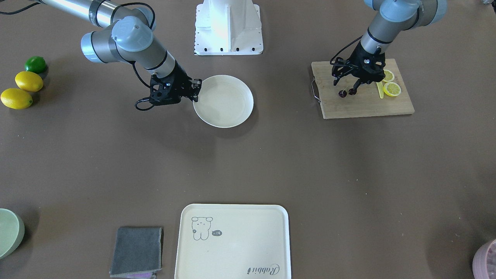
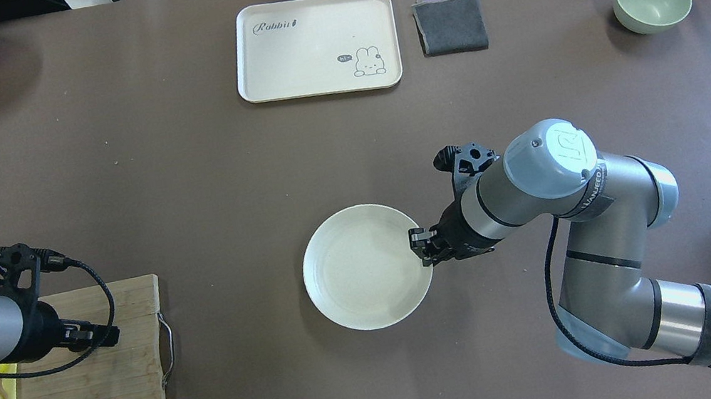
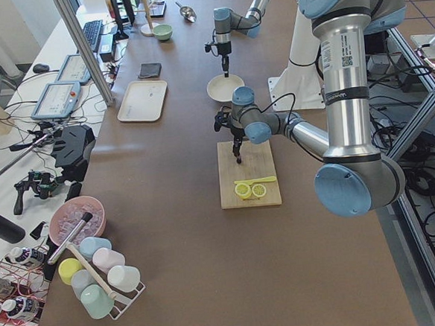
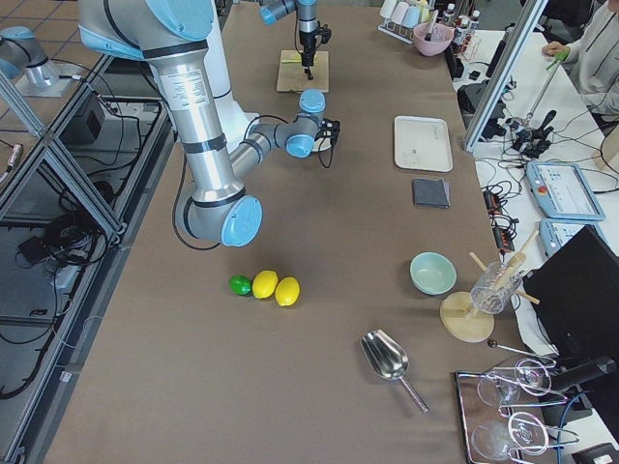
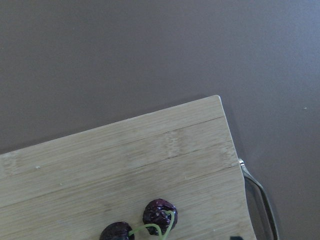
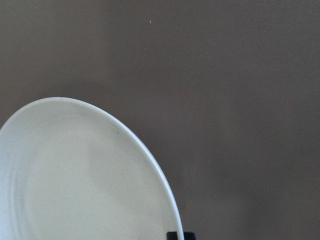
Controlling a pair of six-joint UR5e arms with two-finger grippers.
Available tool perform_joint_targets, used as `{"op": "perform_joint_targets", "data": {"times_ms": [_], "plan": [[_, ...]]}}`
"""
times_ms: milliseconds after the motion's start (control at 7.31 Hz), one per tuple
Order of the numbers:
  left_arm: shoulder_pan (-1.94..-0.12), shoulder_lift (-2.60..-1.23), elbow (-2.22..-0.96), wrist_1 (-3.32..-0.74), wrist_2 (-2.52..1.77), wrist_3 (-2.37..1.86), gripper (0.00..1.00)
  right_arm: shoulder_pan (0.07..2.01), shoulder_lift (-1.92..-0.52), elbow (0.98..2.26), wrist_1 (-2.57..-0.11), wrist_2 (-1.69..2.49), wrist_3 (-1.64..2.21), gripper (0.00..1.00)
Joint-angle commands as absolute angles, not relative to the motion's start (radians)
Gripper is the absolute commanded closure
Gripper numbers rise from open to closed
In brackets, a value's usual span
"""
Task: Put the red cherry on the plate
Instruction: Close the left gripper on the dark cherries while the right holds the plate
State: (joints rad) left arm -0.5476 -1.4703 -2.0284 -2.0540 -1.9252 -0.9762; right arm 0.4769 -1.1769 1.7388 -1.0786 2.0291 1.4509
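Note:
The red cherry (image 1: 343,93), two dark maroon fruits on a thin green stem, lies on the wooden cutting board (image 1: 364,104). It also shows at the bottom of the left wrist view (image 5: 159,215). My left gripper (image 1: 346,86) hangs just above it, open, with a finger on either side. In the overhead view the left arm hides the cherry. The round cream plate (image 1: 226,102) sits mid-table, empty. My right gripper (image 1: 197,93) stands at its edge, shut on the rim; in the right wrist view a dark fingertip (image 6: 180,236) sits on that rim.
Lemon slices (image 1: 392,89) lie on the board beyond the cherry. A cream tray (image 1: 248,240) and a grey cloth (image 1: 136,251) lie on the far side from the robot. Two lemons (image 1: 16,98) and a lime (image 1: 35,64) sit at one end, beside a green bowl (image 1: 8,231).

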Motion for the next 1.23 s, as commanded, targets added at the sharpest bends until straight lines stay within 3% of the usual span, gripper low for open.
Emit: {"op": "perform_joint_targets", "data": {"times_ms": [0,137,410,821,957,1094], "plan": [[-0.548,-1.48,-2.003,-2.054,-1.925,-0.973,0.37,0.466,-1.173,1.732,-1.078,2.019,1.448,0.32],[-0.548,-1.477,-2.009,-2.054,-1.925,-0.974,0.47,0.466,-1.17,1.738,-1.078,2.016,1.451,0.01],[-0.548,-1.474,-2.011,-2.054,-1.927,-0.973,0.62,0.466,-1.17,1.738,-1.078,1.994,1.451,0.01],[-0.548,-1.457,-2.019,-2.054,-1.925,-0.974,0.59,0.463,-1.152,1.733,-1.078,1.993,1.512,0.01],[-0.548,-1.457,-2.023,-2.054,-1.927,-0.974,0.7,0.46,-1.149,1.733,-1.078,1.991,1.513,0.01],[-0.548,-1.459,-2.023,-2.054,-1.927,-0.976,1.0,0.462,-1.152,1.732,-1.078,1.993,1.514,0.01]]}}
